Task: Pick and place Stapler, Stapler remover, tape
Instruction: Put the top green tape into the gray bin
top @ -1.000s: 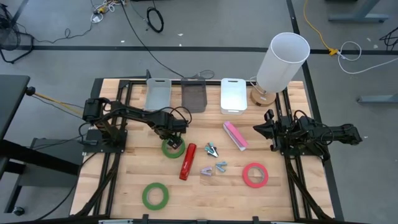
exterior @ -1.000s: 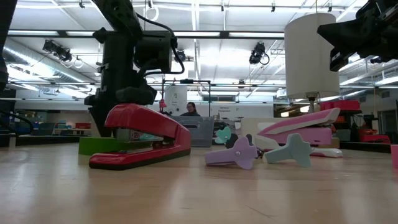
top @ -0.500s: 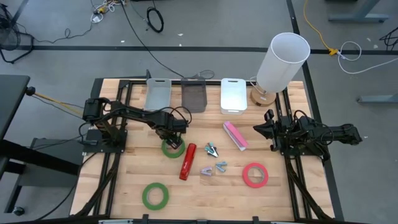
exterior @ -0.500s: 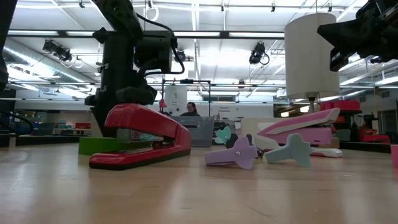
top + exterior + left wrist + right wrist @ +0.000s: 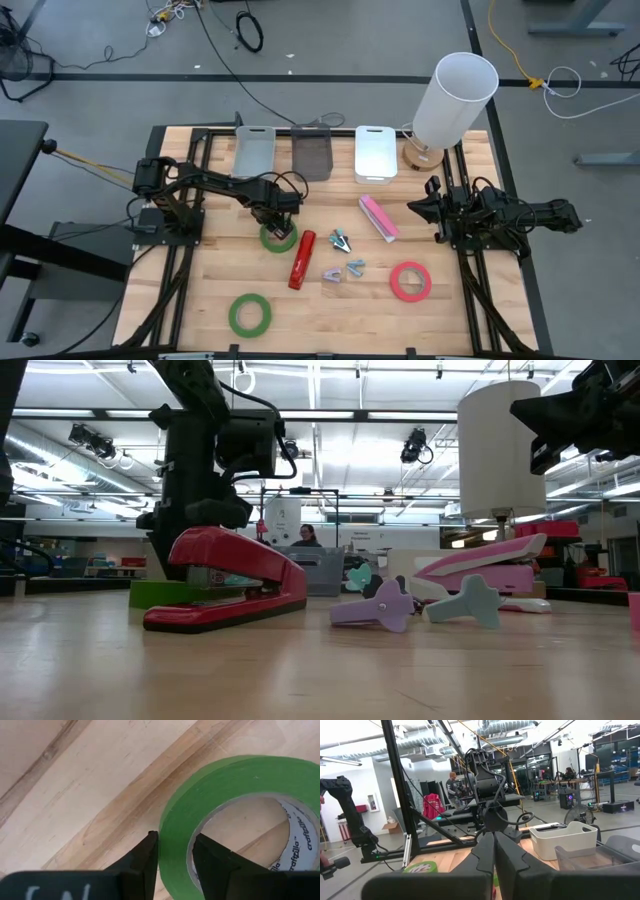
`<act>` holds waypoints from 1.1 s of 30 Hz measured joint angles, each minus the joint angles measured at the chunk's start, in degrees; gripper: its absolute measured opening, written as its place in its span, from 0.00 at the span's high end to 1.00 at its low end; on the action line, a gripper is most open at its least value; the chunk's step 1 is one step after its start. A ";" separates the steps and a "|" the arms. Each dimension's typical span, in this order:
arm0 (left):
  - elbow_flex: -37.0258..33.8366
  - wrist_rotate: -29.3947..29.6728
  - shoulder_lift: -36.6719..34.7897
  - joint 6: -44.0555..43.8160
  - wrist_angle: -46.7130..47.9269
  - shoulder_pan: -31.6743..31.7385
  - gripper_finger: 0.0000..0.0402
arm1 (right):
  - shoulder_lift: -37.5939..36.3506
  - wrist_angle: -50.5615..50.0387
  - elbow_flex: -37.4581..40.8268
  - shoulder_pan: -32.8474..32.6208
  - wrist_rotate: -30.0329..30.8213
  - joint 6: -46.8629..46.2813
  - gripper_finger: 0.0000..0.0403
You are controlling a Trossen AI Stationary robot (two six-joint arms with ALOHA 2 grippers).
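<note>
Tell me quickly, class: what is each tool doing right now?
Left tool: shut on the green tape roll, one finger on each side of its wall.
Right tool: shut, holding nothing, waiting at the table's right side.

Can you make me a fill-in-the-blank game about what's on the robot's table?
1. The left gripper has its fingers around the wall of a ____ tape roll.
2. The red stapler lies right beside that roll, and the other stapler is ____.
3. The number of tape rolls on the table is ____.
4. The red-pink roll lies nearest the ____ arm.

Missing words: green; pink; three; right
</note>
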State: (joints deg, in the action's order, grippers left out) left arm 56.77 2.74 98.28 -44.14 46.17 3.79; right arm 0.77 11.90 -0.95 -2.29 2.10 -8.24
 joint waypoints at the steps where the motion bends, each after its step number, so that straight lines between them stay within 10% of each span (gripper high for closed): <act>1: 0.00 0.00 0.00 0.00 0.00 0.00 0.71 | 0.01 0.00 0.00 -0.01 0.00 -0.01 0.96; 33: 6.09 -3.65 -0.87 4.85 8.98 0.09 0.77 | -0.01 0.03 0.00 -0.02 0.00 0.01 0.96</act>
State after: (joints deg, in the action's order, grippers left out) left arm 62.86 -0.91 97.41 -39.29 55.15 3.88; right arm 0.75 11.93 -0.95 -2.31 2.11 -8.23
